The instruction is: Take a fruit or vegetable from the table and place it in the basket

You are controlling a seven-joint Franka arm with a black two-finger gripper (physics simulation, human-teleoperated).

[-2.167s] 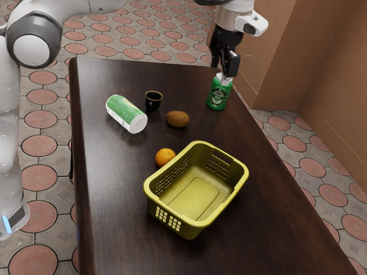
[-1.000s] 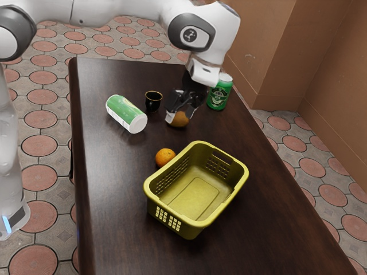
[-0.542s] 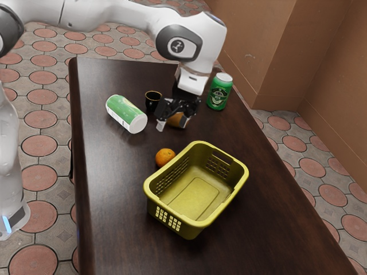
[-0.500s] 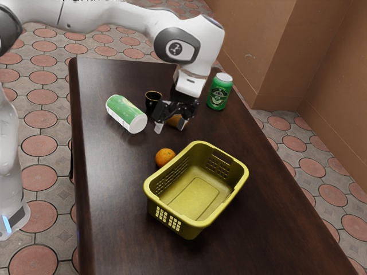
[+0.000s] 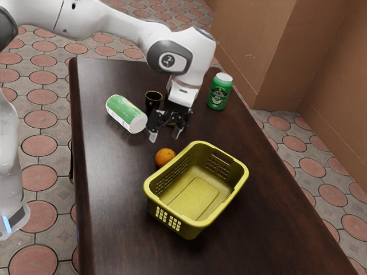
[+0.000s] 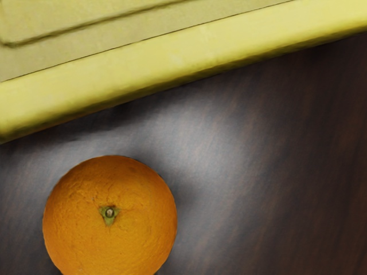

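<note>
In the exterior view, the claw [image 5: 165, 136] hangs with its fingers spread apart, near the orange [image 5: 165, 157] on the table [image 5: 117, 223], just beside the basket [image 5: 195, 197]. The wrist view has the orange outside the basket's rim, stem scar showing.

Plain orange fruit [image 5: 166, 157], yellow-green basket [image 5: 195, 200]

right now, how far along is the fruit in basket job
Nothing looks done: the yellow-green plastic basket holds no fruit. In hand: nothing; the open black two-finger pincer hovers near the round orange citrus, which rests on the dark wooden table. Left: grasp, lift and basket a fruit.
</note>
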